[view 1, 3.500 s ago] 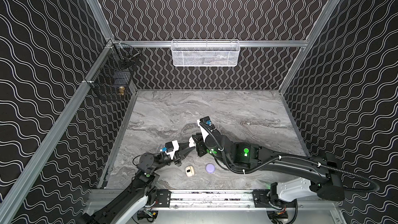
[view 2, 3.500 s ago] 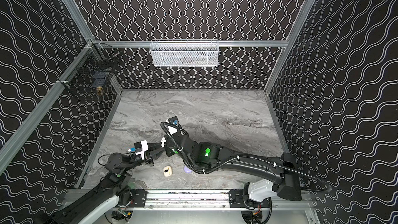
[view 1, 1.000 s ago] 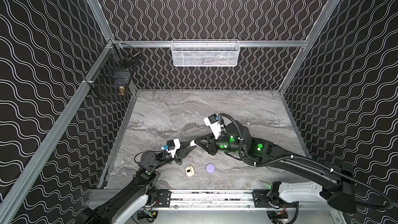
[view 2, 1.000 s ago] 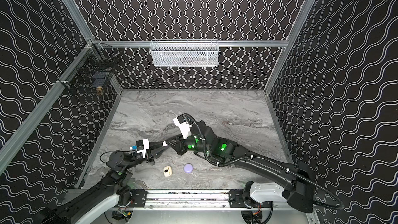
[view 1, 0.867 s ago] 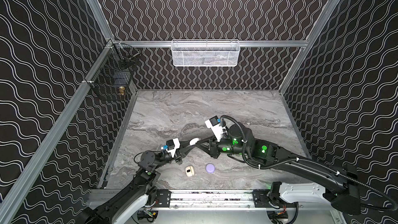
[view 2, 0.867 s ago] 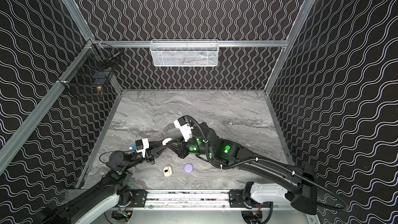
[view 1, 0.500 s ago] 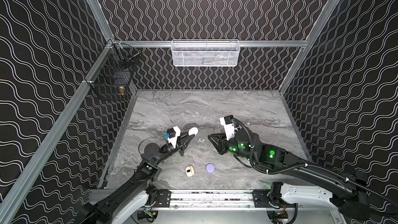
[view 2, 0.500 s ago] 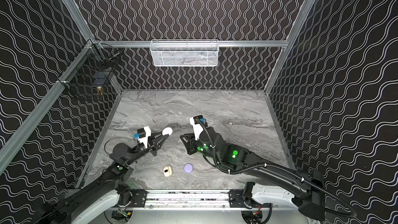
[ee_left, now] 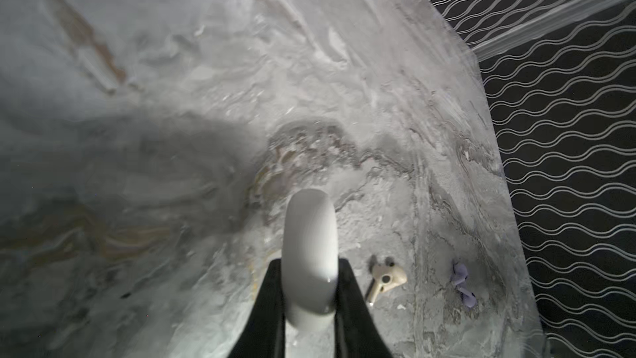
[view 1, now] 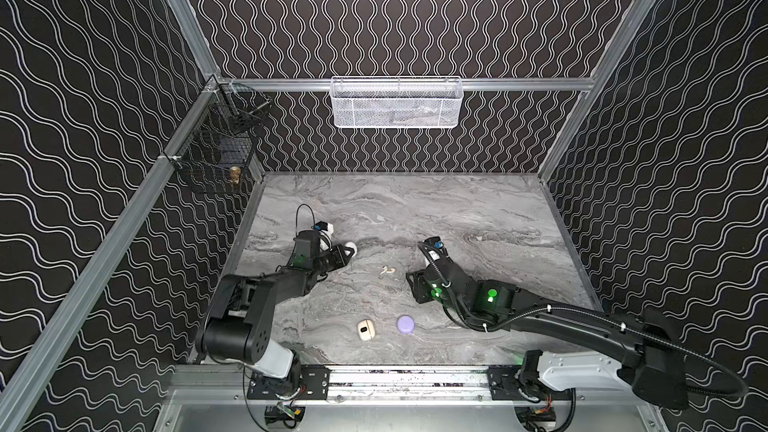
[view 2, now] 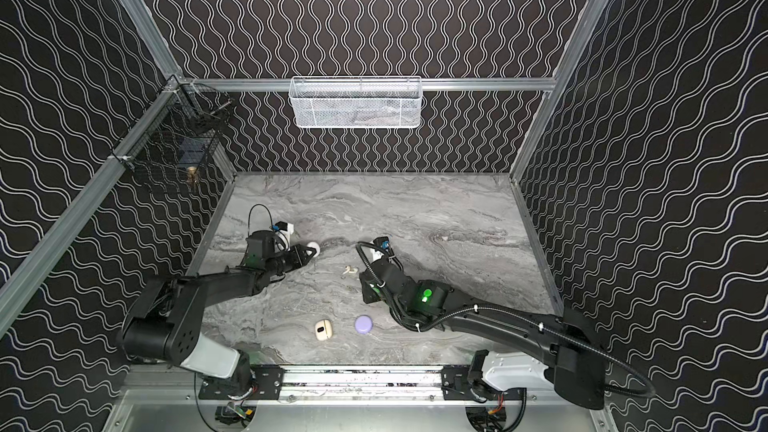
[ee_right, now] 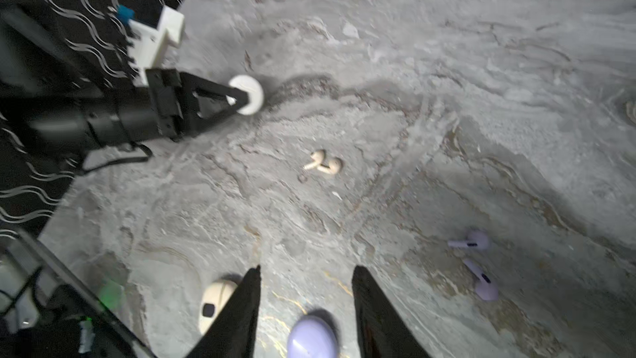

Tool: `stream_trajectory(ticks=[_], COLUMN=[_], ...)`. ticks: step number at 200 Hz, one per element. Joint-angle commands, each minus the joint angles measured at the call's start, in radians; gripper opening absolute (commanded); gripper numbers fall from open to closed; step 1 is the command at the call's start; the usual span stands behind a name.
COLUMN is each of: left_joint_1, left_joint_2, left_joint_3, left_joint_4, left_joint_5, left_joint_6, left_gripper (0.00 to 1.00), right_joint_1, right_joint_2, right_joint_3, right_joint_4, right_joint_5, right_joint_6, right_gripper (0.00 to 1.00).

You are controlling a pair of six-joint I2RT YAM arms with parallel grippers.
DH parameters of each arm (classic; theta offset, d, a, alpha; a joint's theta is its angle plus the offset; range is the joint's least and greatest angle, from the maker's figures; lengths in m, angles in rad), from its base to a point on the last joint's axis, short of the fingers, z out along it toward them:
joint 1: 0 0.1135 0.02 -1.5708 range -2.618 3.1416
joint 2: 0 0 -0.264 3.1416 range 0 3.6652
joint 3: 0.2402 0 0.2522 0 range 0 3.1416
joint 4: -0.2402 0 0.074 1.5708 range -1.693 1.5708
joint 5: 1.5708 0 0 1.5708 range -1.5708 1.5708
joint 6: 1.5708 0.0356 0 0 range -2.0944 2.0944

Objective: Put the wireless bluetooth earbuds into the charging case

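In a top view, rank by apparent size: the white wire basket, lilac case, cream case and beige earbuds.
Largest: white wire basket
Then lilac case and cream case, about alike
Smallest: beige earbuds

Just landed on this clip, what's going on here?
The left gripper is shut on a white case, held over the left part of the marble table. The right gripper is open and empty, near the lilac case and the beige case, both closed at the front. The beige earbuds lie loose between the arms. The lilac earbuds lie loose too. Neither pair is in a case yet.
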Motion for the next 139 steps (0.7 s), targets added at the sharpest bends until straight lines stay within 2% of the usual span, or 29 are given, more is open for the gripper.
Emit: stream_trajectory(ticks=[1,29,62,84,139], left_joint_1=[0.020,0.047,0.070,0.080,0.085], left_joint_2=[0.040,0.098,0.210,0.231,0.226], left_joint_3=[0.012,0.016,0.045,0.068,0.103], left_joint_4=[0.038,0.069,0.070,-0.009,-0.147], left_joint_5=[0.066,0.095,0.120,0.079,-0.022], left_joint_6=[-0.050,-0.067,-0.082,-0.060,-0.004], left_gripper=[0.00,0.00,0.00,0.00,0.59], right_joint_1=[0.001,0.017,0.084,0.135,0.211], right_joint_2=[0.012,0.028,0.047,0.074,0.138], right_joint_3=[-0.047,-0.094,-0.111,-0.097,-0.081], right_joint_4=[-0.030,-0.041,-0.062,-0.095,-0.143], right_joint_5=[-0.034,-0.056,-0.035,-0.011,0.003], right_joint_6=[0.052,0.103,0.172,0.217,0.296], right_gripper=[0.50,0.55,0.68,0.74,0.87])
